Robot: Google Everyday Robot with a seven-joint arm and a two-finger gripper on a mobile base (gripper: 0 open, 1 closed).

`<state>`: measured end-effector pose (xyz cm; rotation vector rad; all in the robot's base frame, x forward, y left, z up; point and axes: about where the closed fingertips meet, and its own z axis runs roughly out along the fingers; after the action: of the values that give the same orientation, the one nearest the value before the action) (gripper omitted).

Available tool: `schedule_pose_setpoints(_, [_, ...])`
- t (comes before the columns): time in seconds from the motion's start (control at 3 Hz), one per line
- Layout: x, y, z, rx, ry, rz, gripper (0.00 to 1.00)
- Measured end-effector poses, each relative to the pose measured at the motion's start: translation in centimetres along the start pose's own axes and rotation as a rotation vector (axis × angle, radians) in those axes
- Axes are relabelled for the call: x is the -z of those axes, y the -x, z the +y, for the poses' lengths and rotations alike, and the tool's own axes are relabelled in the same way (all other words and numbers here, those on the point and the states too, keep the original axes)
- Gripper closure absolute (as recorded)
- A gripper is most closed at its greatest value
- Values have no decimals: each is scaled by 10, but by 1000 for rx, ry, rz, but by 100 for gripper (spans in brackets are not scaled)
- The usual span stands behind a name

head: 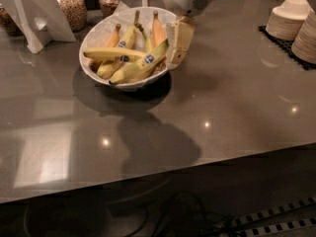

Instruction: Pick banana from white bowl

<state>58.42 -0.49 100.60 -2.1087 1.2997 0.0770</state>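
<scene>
Bananas (129, 58): bunch heaped in white bowl (98, 31), stems leaning on far wall.
Bowl position: tabletop (222, 98), far left.
Gripper (177, 53): hanging at bowl's right rim beside a banana tip, probably lining up a grasp.
Jaws: fully open.

Cream pincer (178, 42) at white bowl (100, 29) of yellow bananas (136, 66)
</scene>
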Motion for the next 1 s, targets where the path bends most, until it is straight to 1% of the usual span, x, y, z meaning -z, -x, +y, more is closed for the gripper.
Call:
schedule_pose_setpoints(0.33, [-20,6,-12,81,-9,-8,6])
schedule_pose_setpoints(0.67, [-42,9,-15,145,9,-13,25])
schedule_pose_setpoints(1.0, [-57,7,-9,175,41,-9,48])
